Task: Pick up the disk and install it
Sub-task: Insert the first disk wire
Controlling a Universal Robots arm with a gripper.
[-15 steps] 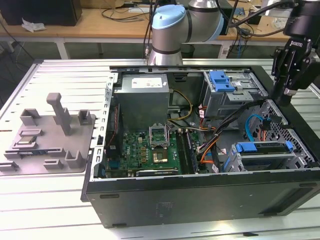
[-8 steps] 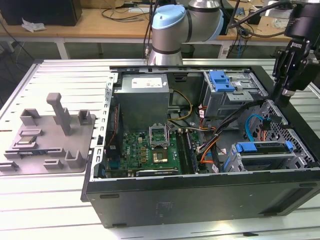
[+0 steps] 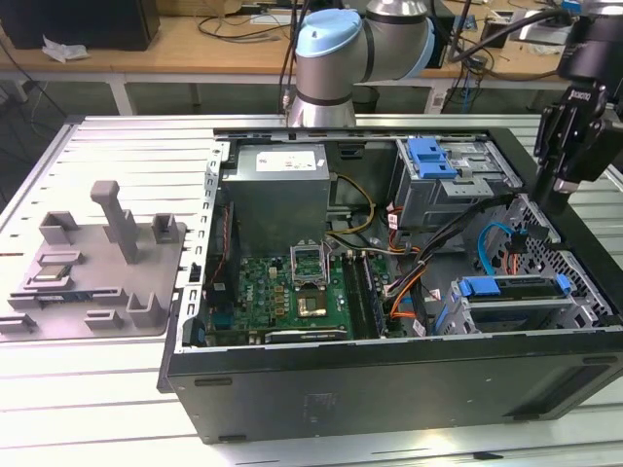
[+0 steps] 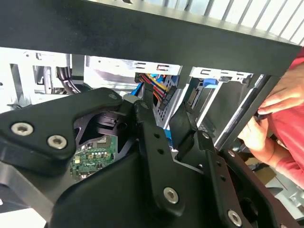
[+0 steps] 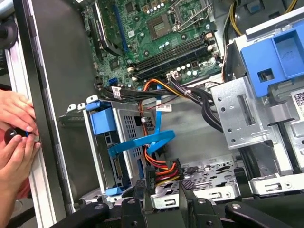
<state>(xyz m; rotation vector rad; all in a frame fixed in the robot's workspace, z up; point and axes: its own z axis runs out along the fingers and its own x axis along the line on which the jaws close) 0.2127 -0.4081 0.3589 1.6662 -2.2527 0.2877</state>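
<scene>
Exterior view: finds the gripper (image 3: 563,185) hanging fingers-down over the open computer case (image 3: 389,389) at the exterior view's right edge; locates the disk (image 3: 516,304), blue-railed, lying in the drive cage (image 3: 579,292) just below, apart from it. Second wrist view: records jaws spread, gripping nothing, and adds a person's hands (image 4: 273,114) beyond the case rim. First wrist view: confirms spread jaws, orange-red cables (image 5: 161,168) seen between them, and the hands beyond the rim

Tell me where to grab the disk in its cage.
The disk sits on edge in the metal cage with only its top edge exposed, so probably pinch that edge near a blue rail end, coming straight down from above.
</scene>
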